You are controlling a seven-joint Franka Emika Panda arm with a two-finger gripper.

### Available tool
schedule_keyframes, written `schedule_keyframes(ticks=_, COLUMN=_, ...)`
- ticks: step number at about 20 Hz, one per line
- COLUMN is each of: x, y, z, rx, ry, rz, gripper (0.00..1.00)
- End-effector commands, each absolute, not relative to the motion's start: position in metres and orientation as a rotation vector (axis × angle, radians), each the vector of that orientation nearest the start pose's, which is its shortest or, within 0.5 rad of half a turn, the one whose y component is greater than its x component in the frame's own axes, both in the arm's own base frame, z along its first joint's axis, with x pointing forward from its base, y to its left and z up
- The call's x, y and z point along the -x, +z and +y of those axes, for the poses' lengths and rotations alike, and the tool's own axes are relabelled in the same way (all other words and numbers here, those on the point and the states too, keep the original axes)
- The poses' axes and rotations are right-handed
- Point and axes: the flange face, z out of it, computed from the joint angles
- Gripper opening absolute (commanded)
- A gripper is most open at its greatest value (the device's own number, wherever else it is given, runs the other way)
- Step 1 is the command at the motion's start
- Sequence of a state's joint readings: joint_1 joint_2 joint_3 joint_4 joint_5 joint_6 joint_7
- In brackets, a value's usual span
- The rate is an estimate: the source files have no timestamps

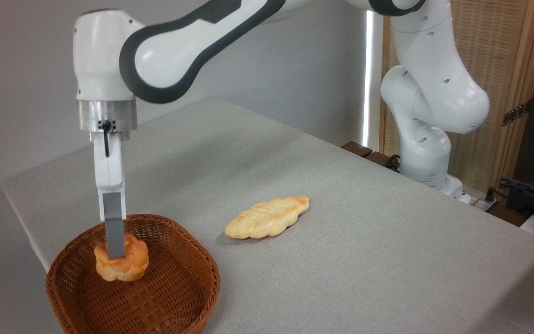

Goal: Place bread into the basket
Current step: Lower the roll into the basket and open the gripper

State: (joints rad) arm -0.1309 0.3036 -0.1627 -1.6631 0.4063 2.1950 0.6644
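One braided loaf [267, 218] beside basket [179, 297], apart from bread [125, 266].

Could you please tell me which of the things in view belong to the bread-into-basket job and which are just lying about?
Part of the job:
- round bun, held by the gripper over the inside of the basket
- wicker basket

Just lying about:
- braided loaf on the table
- cables at far right

Clearance around the round brown woven wicker basket [155, 283]

The robot's hand [115, 250] and the small orange-golden knotted bun [123, 264] occupy the basket's left rear; its right and front interior lie open. The pale-yellow braided leaf-shaped loaf [267, 218] obstructs the grey table [387, 260] at centre; surrounding surface is unobstructed.
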Motion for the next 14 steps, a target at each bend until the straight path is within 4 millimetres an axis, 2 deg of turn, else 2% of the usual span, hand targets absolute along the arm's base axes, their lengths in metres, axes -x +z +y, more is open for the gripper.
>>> schedule_keyframes(ticks=1, x=-0.651, y=0.465, z=-0.173, rx=2.313, ry=-0.260, rz=1.508, gripper=1.00)
schedule_keyframes(ticks=6, x=-0.650, y=0.468, z=-0.174, rx=2.336, ry=-0.275, rz=1.475, gripper=1.00)
schedule_keyframes(ticks=12, x=-0.647, y=0.478, z=-0.176, rx=2.415, ry=-0.320, rz=1.353, gripper=1.00)
schedule_keyframes(ticks=14, x=-0.641, y=0.490, z=-0.184, rx=2.481, ry=-0.367, rz=1.283, gripper=1.00)
